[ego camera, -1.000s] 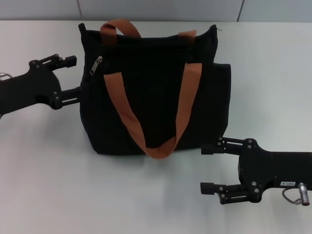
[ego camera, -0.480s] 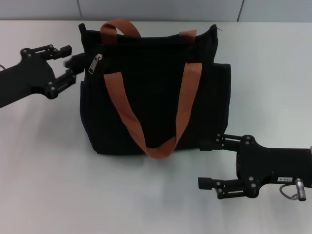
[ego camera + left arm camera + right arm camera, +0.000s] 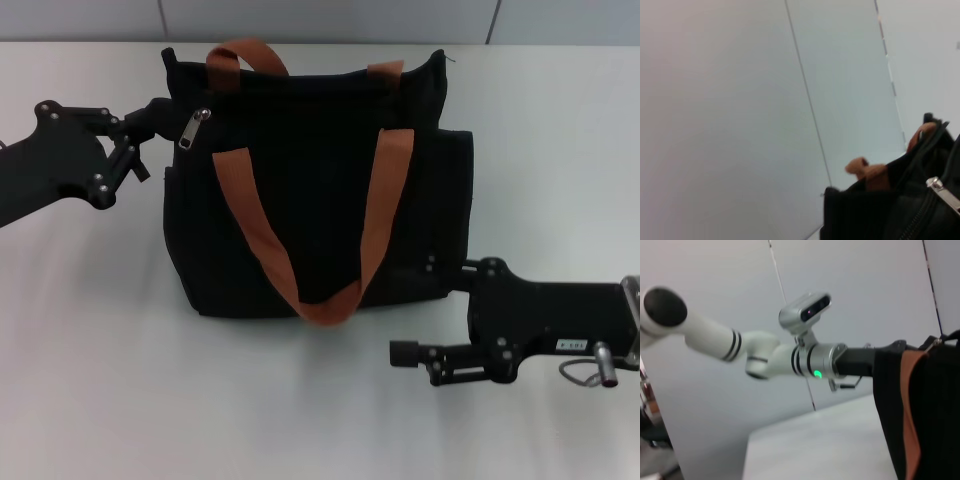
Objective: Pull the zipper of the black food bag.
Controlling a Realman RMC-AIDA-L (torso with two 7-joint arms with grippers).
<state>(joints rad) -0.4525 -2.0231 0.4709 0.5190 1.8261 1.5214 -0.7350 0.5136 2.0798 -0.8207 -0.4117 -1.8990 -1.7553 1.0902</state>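
On the white table (image 3: 90, 380) in front of you, the black food bag (image 3: 320, 210) stands upright in the middle, one of its two orange-brown handles (image 3: 300, 250) draped over the near face. The zipper (image 3: 194, 127), a small silver pull tab, hangs at the bag's upper left corner; in the left wrist view it shows as a bright metal piece (image 3: 943, 194) at the edge of the black fabric. Your left gripper (image 3: 150, 118) sits right at that corner, its fingertips just beside the tab, closing on the edge of the bag and not on the tab. Your right gripper (image 3: 415, 310) is at the bag's lower right corner, fingers spread apart, the upper one against the fabric.
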